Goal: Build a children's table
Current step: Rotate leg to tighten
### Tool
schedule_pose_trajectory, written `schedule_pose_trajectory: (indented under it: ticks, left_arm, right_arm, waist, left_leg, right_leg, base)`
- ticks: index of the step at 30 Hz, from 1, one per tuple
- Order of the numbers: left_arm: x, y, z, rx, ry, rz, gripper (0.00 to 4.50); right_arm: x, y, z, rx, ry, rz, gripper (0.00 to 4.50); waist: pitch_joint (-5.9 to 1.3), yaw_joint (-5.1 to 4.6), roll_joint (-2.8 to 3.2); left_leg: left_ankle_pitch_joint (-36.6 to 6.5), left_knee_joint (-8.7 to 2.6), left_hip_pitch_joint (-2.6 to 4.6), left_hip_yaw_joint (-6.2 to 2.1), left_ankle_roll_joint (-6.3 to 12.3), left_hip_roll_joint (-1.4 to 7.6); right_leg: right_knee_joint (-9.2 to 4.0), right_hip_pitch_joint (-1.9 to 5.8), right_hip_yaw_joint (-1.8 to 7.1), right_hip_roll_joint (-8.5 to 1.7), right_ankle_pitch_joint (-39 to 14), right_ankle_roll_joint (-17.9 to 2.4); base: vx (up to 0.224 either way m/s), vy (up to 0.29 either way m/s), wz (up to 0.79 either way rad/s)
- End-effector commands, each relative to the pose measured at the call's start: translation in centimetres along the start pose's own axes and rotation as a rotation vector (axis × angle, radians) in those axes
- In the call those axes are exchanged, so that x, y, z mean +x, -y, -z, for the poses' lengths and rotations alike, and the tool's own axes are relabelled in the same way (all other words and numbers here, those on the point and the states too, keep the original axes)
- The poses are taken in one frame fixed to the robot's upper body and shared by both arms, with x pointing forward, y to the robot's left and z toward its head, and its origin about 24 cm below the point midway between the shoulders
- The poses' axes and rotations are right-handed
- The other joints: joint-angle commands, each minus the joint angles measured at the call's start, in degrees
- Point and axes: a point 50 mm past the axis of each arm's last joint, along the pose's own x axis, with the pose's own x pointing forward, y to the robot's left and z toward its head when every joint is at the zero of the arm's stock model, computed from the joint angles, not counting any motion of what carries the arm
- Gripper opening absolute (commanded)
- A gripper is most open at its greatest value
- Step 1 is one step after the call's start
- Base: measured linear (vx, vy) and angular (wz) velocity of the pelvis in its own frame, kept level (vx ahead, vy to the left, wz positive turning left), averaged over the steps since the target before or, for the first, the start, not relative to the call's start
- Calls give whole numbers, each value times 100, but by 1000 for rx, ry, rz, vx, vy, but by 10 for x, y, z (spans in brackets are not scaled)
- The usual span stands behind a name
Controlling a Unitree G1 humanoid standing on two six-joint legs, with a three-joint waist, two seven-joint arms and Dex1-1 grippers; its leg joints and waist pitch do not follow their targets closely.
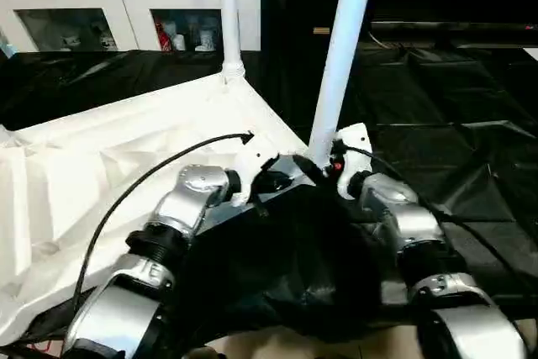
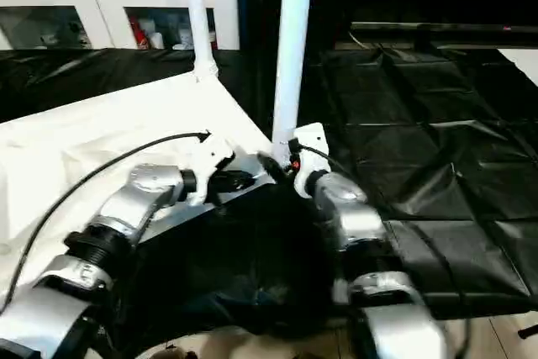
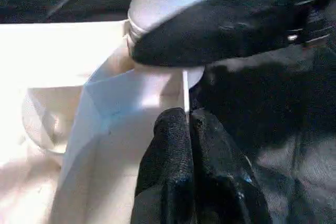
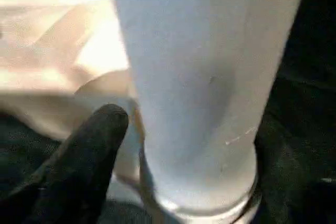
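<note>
Right wrist view: leg (image 4: 199,87) between right claw's (image 1: 324,166) spread fingers (image 4: 79,166).

A: What carries the parts?

B: A surface draped in black sheeting (image 1: 437,115), creased and glossy, running to the far edge and off to the right.

A: What lies directly on it?

B: The white tabletop (image 1: 126,166), flipped, ribbed underside up. It covers the left half; one corner points toward the middle. A loose fold of the sheeting (image 1: 277,275) bunches up at its near edge.

A: Anything past it?

B: A white cabinet (image 1: 126,6) with glass doors stands behind the surface.
</note>
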Motion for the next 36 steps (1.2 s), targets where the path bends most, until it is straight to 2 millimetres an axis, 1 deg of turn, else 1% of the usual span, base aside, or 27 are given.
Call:
schedule_pose_trajectory:
  ticks: [1, 2, 3, 4, 6, 8, 9, 11, 13, 14, 15, 16, 17, 18, 21, 22, 24, 27, 28, 29, 30, 31, 32, 33, 34, 35, 36]
  left_arm:
    - [2, 8, -12, 71, 21, 100, 0]
    - [1, 9, -11, 73, 17, 106, 0]
    - [-3, 10, -8, 79, 5, 140, 0]
    - [-3, 10, -8, 79, 5, 140, 0]
    - [-7, 12, -6, 93, -1, 201, 0]
    - [-11, 15, -5, 102, -5, 241, 0]
    - [-15, 18, -3, 117, -15, 295, 0]
    - [-18, 19, -1, 124, -23, 317, 0]
    - [-21, 20, 0, 129, -36, 337, 0]
    - [-22, 20, 2, 131, -44, 344, 0]
    - [-22, 20, 2, 131, -44, 344, 0]
    - [-25, 19, 4, 131, -55, 348, 0]
    - [-26, 19, 5, 130, -59, 350, 0]
    - [-27, 19, 5, 127, -64, 353, 0]
    - [-28, 18, 6, 125, -66, 354, 0]
    - [-29, 18, 6, 124, -66, 353, 0]
    - [-28, 18, 5, 118, -59, 342, 0]
    - [-22, 16, 0, 86, -17, 279, 0]
    - [-21, 15, -1, 82, -11, 270, 0]
    - [-18, 13, -3, 74, -1, 238, 0]
    - [-13, 10, -7, 56, 15, 182, 0]
    - [-13, 10, -7, 56, 15, 182, 0]
    - [-10, 8, -9, 43, 24, 146, 0]
    - [-10, 8, -9, 43, 24, 146, 0]
    - [-6, 6, -12, 36, 30, 105, 0]
    - [-2, 4, -15, 30, 36, 62, 0]
    - [3, 2, -18, 22, 42, 17, 0]
  right_arm:
    - [3, -22, 0, -68, -34, -258, 382]
    - [1, -22, -1, -73, -37, -268, 382]
    - [-6, -18, -1, -94, -53, -312, 382]
    - [-6, -18, -1, -94, -53, -312, 382]
    - [-15, -13, -3, -116, -73, -369, 382]
    - [-20, -12, -3, -124, -84, -406, 382]
    - [-26, -10, -3, -131, -100, -457, 382]
    - [-29, -10, -3, -133, -108, -482, 382]
    - [-31, -11, -3, -142, -117, -509, 358]
    - [-32, -12, -2, -144, -125, -528, 358]
    - [-32, -12, -2, -144, -125, -528, 352]
    - [-33, -13, -1, -146, -133, -553, 339]
    - [-33, -15, -1, -141, -136, -565, 339]
    - [-33, -18, 0, -138, -135, -584, 314]
    - [-33, -20, 0, -131, -134, -599, 308]
    - [-33, -21, 1, -129, -134, -602, 289]
    - [-32, -23, 3, -121, -132, -604, 275]
    - [-26, -26, 7, -82, -103, -534, 267]
    - [-25, -26, 7, -75, -98, -520, 265]
    - [-21, -25, 8, -61, -88, -465, 265]
    - [-13, -22, 10, -24, -77, -356, 265]
    - [-13, -22, 10, -24, -77, -356, 265]
    - [-8, -21, 12, 2, -74, -284, 265]
    - [-8, -21, 12, 2, -74, -284, 265]
    - [-2, -20, 14, 33, -64, -202, 265]
    - [3, -20, 16, 72, -53, -133, 264]
    - [9, -22, 16, 101, -33, -69, 264]
  waist:
    - [-392, 19, -26]
    - [-392, 33, -26]
    - [-388, 50, -28]
    - [-401, 64, -24]
    - [-393, 66, -25]
    - [-386, 74, -27]
    - [-392, 96, -27]
    - [-395, 115, -21]
    - [-394, 123, -17]
    - [-391, 127, -16]
    - [-391, 127, -16]
    - [-390, 132, -18]
    - [-390, 136, -18]
    - [-387, 142, -20]
    - [-395, 153, -14]
    - [-396, 153, -17]
    - [-400, 157, -11]
    - [-397, 153, 6]
    - [-392, 150, -1]
    - [-391, 148, -4]
    - [-374, 123, 24]
    - [-367, 108, 20]
    - [-373, 96, 0]
    - [-368, 82, 5]
    - [-370, 70, 13]
    - [-365, 52, 16]
    - [-374, 26, 47]
  left_leg:
    - [-1263, -365, 38, 20, 259, 82]
    - [-1261, -368, 35, 16, 274, 89]
    - [-1248, -365, 33, 23, 298, 96]
    - [-1208, -354, 45, 31, 313, 101]
    - [-1253, -361, 45, 28, 296, 103]
    - [-1286, -367, 51, 31, 297, 116]
    - [-1279, -362, 53, 29, 301, 115]
    - [-1267, -365, 47, 27, 326, 127]
    - [-1263, -366, 48, 26, 317, 126]
    - [-1287, -366, 53, 27, 294, 122]
    - [-1287, -366, 53, 27, 294, 122]
    - [-1322, -372, 58, 24, 255, 122]
    - [-1336, -371, 59, 26, 250, 120]
    - [-1326, -377, 52, 23, 241, 121]
    - [-1273, -372, 58, 24, 230, 118]
    - [-1270, -372, 55, 22, 226, 119]
    - [-1269, -370, 56, 21, 216, 116]
    - [-1252, -367, 56, 25, 200, 115]
    - [-1320, -378, 60, 17, 168, 111]
    - [-1356, -381, 63, 19, 158, 107]
    - [-1458, -389, 65, 14, 70, 95]
    - [-1537, -399, 74, 14, 33, 92]
    - [-1607, -408, 78, -2, -4, 85]
    - [-1640, -409, 79, 0, -12, 80]
    - [-1673, -414, 78, -12, -22, 81]
    - [-1664, -412, 81, -4, -26, 79]
    - [-1689, -422, 81, -27, -90, 77]
  right_leg:
    - [-417, 324, 203, -255, -971, -1329]
    - [-412, 337, 197, -251, -960, -1335]
    - [-403, 328, 201, -249, -932, -1346]
    - [-393, 315, 202, -250, -873, -1387]
    - [-398, 315, 196, -255, -964, -1421]
    - [-400, 299, 200, -256, -1007, -1441]
    - [-398, 313, 196, -253, -1003, -1447]
    - [-382, 310, 199, -253, -937, -1461]
    - [-375, 301, 197, -252, -898, -1479]
    - [-383, 296, 198, -253, -952, -1473]
    - [-383, 296, 198, -253, -952, -1473]
    - [-389, 295, 199, -257, -1043, -1453]
    - [-392, 294, 201, -256, -1067, -1444]
    - [-393, 295, 202, -258, -1085, -1418]
    - [-386, 291, 202, -255, -1032, -1425]
    - [-382, 294, 202, -255, -1023, -1425]
    - [-380, 295, 201, -257, -1006, -1425]
    - [-376, 287, 208, -254, -924, -1442]
    - [-389, 291, 202, -260, -1018, -1431]
    - [-398, 291, 199, -256, -1090, -1412]
    - [-428, 273, 211, -273, -1342, -1346]
    - [-446, 266, 208, -269, -1474, -1315]
    - [-465, 281, 198, -275, -1693, -1227]
    - [-475, 266, 202, -274, -1779, -1195]
    - [-492, 277, 197, -275, -1885, -1126]
    - [-500, 253, 205, -273, -1889, -1115]
    - [-504, 265, 192, -275, -1927, -1080]
  base:
    - [0, 0, 0]
    - [0, 0, 0]
    - [0, 0, 0]
    - [0, 0, 0]
    - [0, 0, 0]
    - [0, 0, 0]
    - [0, 0, 0]
    - [0, 0, 0]
    - [0, 0, 0]
    - [0, 0, 0]
    - [0, 0, 0]
    - [0, 0, 0]
    - [0, 0, 0]
    - [0, 0, 0]
    - [0, 0, 0]
    - [0, 0, 0]
    - [0, 0, 0]
    - [0, 0, 0]
    - [0, 0, 0]
    - [0, 0, 0]
    - [0, 0, 0]
    - [0, 0, 0]
    - [0, 0, 0]
    - [0, 0, 0]
    - [0, 0, 0]
    - [0, 0, 0]
    - [0, 0, 0]
